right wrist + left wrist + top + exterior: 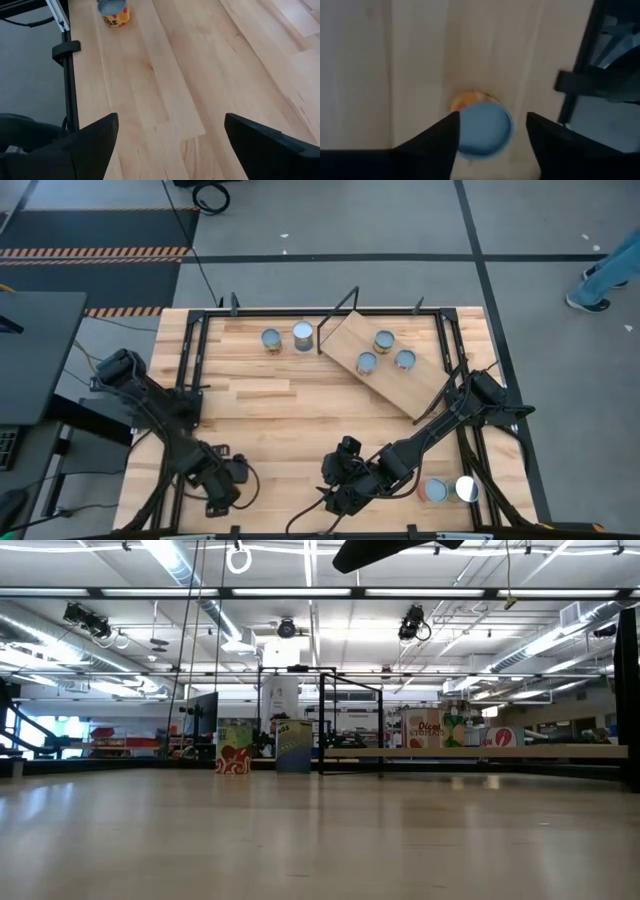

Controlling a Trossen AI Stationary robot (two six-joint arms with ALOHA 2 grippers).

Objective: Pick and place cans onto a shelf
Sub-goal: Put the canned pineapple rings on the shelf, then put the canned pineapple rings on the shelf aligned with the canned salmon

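My left gripper [215,495] is open at the table's near left, pointing down. Its fingers stand on either side of a blue-topped can [483,129] with a reddish-yellow side, which stands on the tabletop and is hidden in the high view. My right gripper [340,480] is open and empty over the near middle. The shelf [375,365], a light board, sits skewed at the far right with three cans [384,341] on it. Two cans [287,337] stand at the far middle and two more [450,490] at the near right. My left gripper comes at the can from above with one finger [437,142] at the can's rim and the other finger [547,142] apart from it. I cannot tell whether the near finger touches the can. The can stands upright on the table.
A black frame [190,360] runs along the table's left, far and right edges. The right wrist view shows bare planks and one can [114,12] near the table's edge rail [67,50]. A person's legs [605,275] are on the floor beyond the far right corner.
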